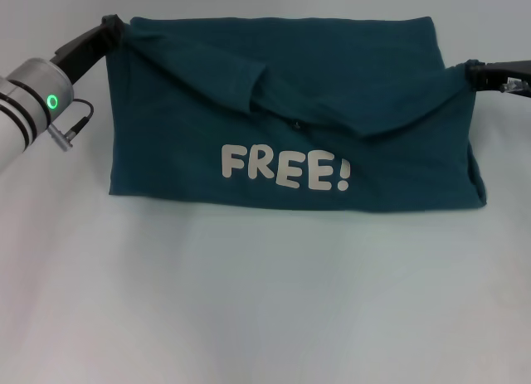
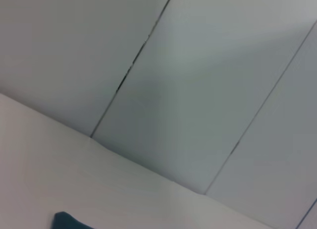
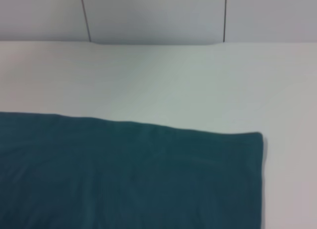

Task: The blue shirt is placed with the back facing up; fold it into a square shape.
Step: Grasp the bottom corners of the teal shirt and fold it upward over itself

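Lying on the white table (image 1: 265, 318), the blue shirt (image 1: 290, 110) shows its "FREE!" lettering (image 1: 284, 169), with its top layer draped across. The left gripper (image 1: 116, 26) pinches its far left corner; the right gripper (image 1: 471, 73) clamps its right edge.

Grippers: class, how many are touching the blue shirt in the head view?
2: the left gripper at the blue shirt's far left corner, the right gripper at its right edge.
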{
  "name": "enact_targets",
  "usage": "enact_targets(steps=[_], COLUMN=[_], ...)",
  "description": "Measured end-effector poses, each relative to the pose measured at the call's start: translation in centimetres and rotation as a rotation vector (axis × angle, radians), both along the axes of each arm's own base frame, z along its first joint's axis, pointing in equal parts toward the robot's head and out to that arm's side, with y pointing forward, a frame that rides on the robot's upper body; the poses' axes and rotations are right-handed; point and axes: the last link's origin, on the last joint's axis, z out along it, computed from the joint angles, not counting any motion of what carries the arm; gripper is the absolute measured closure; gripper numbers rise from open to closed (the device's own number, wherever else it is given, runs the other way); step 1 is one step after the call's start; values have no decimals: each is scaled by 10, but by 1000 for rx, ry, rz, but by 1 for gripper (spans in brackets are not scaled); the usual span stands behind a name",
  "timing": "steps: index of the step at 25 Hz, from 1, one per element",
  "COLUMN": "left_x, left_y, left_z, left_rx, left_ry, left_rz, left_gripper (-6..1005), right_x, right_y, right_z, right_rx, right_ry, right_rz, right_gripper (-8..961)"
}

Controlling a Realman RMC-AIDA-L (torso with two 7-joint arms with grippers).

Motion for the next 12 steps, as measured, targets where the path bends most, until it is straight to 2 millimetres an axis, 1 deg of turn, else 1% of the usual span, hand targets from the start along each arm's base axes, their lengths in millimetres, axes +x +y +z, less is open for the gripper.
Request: enact_targets(steps=[7,12], left_x=[1,-1], left_y=[2,1], left_z=[1,-3], left_rx=[13,6], left_ry=[-12,-4], left_rz=[11,26], left_gripper=[994,994], right_x=[-6,-8], right_y=[10,11], right_z=[15,14], right_rx=[32,31], right_ry=[-8,-11], right_rz=[18,21], right_gripper=[795,788])
